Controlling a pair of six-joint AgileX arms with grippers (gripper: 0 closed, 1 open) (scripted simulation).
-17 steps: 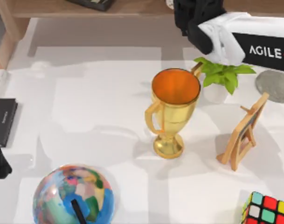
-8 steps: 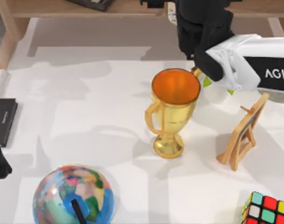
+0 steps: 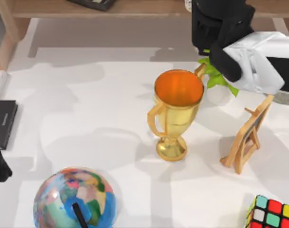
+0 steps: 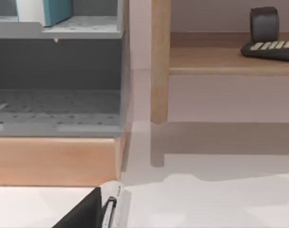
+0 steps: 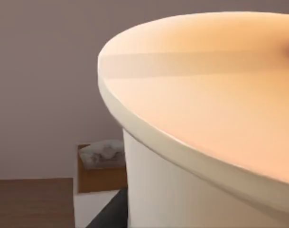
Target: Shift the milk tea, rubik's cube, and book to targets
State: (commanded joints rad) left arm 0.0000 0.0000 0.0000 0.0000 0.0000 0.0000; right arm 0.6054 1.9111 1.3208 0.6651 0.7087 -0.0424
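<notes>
The right arm (image 3: pixel 258 61) is reaching in from the right edge, its dark wrist and pincer (image 3: pixel 220 26) hanging over the far side of the surface (image 3: pixel 101 114) — fingers not discernible. Just beneath the pincer a green plant (image 3: pixel 215 78) is peeking out in its white pot (image 3: pixel 219 95). Nearer than the pincer and to its left, a gold trophy (image 3: pixel 175 114) is standing upright; a wooden easel (image 3: pixel 246 135) is leaning just below the arm. The rubik's cube (image 3: pixel 270 213) is sitting well apart at the near right corner — the globe (image 3: pixel 73 199) at the near left.
</notes>
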